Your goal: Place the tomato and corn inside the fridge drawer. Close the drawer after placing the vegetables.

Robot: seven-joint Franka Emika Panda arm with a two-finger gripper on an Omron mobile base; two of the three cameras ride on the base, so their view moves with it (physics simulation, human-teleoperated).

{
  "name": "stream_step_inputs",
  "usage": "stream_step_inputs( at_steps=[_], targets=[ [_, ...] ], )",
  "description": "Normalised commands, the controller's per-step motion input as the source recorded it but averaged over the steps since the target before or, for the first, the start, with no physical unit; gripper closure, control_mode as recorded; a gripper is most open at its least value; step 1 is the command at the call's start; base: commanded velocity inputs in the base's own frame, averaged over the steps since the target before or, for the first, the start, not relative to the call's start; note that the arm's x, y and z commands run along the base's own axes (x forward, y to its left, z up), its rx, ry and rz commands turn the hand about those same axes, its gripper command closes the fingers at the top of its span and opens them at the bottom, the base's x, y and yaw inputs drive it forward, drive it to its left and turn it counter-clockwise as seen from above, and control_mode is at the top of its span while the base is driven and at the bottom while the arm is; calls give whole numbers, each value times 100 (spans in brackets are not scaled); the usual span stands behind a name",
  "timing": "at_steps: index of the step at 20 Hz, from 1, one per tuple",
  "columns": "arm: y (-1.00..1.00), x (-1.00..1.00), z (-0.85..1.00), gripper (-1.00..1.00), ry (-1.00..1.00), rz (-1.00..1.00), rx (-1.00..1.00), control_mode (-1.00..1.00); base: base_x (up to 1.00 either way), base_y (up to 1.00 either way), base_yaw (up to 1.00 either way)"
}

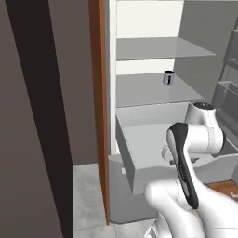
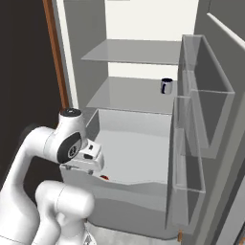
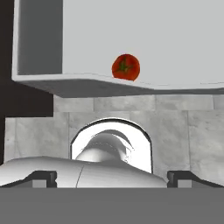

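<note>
- Your tomato (image 3: 126, 67) lies in the drawer (image 3: 131, 35), on its floor just behind the front wall; in the hand view it sits at about 12 o'clock, a little above centre.
- In the right base view you catch a red sliver of it (image 2: 104, 177) at roughly 7 o'clock, just beside the white hand and tight against the drawer's front wall.
- The drawer (image 1: 139, 139) stands pulled out of the fridge, under two flat shelves (image 1: 153, 49). A small dark cup (image 1: 168, 77) stands on the lower shelf, well apart from your work.
- The gripper (image 3: 112, 177) hangs over the drawer's front edge with its finger tips spread wide, nothing between them.
- You cannot see any corn in these pictures.
- Judging by its look, the tomato is light, round, glossy and somewhat soft: it may roll on the smooth floor and slip from a shallow pinch. If you must move it, take it across its widest part, from above, with a gentle squeeze.
- The drawer is stiff and has no handle, so push flat on its plain front to close it.
</note>
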Motion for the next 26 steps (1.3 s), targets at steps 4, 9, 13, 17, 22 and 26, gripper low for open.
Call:
stream_step_inputs(
  at_steps=[4,9,13,17,22,26],
  targets=[
    [0,0,0,-100,0,0,0,100,-100,43,-13],
    [0,0,0,-100,0,0,0,100,-100,25,-30],
    [0,0,0,-100,0,0,0,100,-98,-2,-55],
    [0,0,0,-100,0,0,0,100,-66,0,-73],
    [0,0,0,-100,0,0,0,100,-29,0,-82],
    [0,0,0,-100,0,0,0,100,8,0,-83]
  ],
)
